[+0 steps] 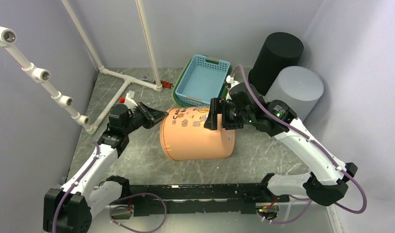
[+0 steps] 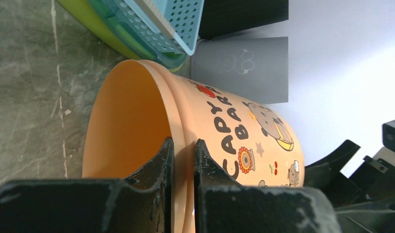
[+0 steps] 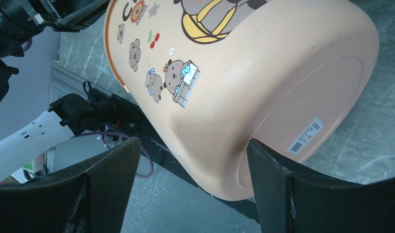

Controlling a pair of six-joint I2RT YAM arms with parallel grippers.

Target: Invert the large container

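On the left arm: rises from the near-left base, bends at the elbow and reaches rightward, wrist roughly level. Clamps the left gripper (image 1: 159,115) shut on the rim of the large container (image 1: 198,138), one finger (image 2: 159,162) inside the mouth, the other outside on the printed wall. Lies on its side on the table (image 1: 137,160) directly right of that claw, mouth toward it, base toward the other claw. Beyond and left of the left claw: white pipe frame (image 1: 123,87). On the right arm: sweeps from the near-right base leftward. Holds the right gripper (image 1: 219,116) spread wide, astride the container's base end; contact with the wall cannot be told. Just beyond that claw: blue basket (image 1: 203,80), tilted. Right of it: black cylinder (image 1: 278,51) and grey cylinder (image 1: 297,90), side by side.
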